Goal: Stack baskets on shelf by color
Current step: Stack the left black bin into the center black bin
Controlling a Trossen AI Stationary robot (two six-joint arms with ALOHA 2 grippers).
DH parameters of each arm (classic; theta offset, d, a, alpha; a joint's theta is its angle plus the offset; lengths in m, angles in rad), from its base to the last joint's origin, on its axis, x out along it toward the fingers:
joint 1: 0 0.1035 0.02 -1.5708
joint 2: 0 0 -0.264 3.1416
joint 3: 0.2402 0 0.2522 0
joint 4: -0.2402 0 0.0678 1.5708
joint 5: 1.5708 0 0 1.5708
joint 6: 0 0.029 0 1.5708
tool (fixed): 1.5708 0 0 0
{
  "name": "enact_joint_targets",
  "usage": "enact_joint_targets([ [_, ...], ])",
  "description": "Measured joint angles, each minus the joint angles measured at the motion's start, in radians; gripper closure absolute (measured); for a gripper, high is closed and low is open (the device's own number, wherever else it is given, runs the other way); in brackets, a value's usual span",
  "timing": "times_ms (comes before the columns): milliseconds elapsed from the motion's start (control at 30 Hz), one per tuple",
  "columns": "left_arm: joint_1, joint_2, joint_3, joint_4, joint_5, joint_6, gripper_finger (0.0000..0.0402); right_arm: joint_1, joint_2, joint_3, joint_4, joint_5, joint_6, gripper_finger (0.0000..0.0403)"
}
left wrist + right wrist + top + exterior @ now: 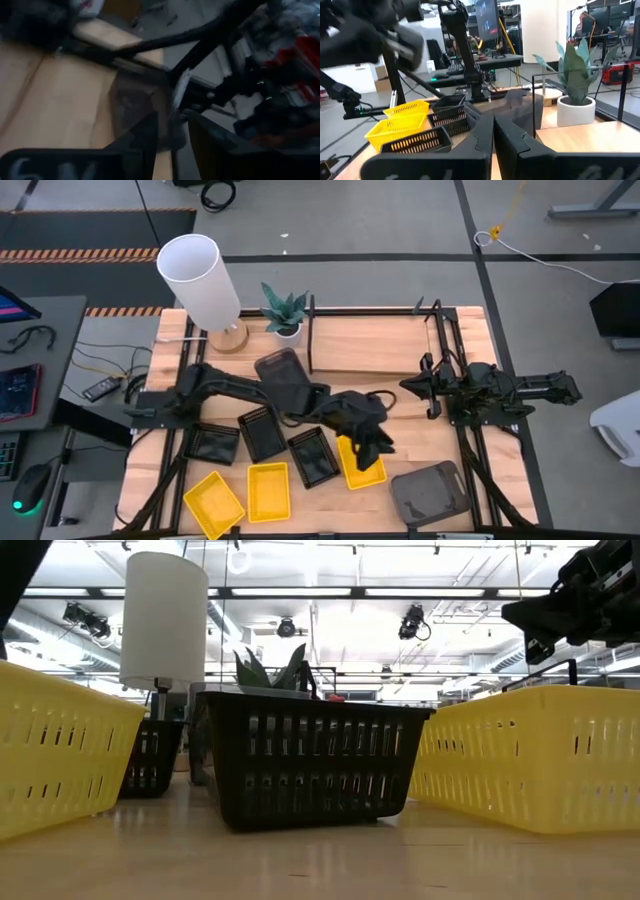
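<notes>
My left gripper reaches across the table and hovers over the rightmost yellow basket, fingers slightly apart, holding nothing. In its wrist view the left gripper faces a smoky grey basket near the table's edge. My right gripper waits shut in front of the shelf, whose light-wood plank sits inside black frame rods. Two more yellow baskets and three black baskets lie flat on the table. One grey basket lies left of the shelf, the other at the near right corner.
A white cylinder lamp and a small potted plant stand at the far left of the table. In the low view a black basket sits between two yellow ones. Bare wood lies between the shelf and the baskets.
</notes>
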Motion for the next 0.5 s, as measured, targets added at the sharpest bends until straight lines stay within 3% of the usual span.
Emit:
enact_joint_targets([
  [200, -0.007, 0.117, 0.183, -0.103, 0.086, 0.128, 0.0285, 0.0, 0.006, 0.0, 0.012, -0.002, 0.0, 0.0384],
  [500, -0.081, 0.2, 0.204, -0.075, 0.052, 0.337, 0.0257, 0.0, 0.012, 0.0, 0.02, 0.0, 0.0, 0.0384],
])
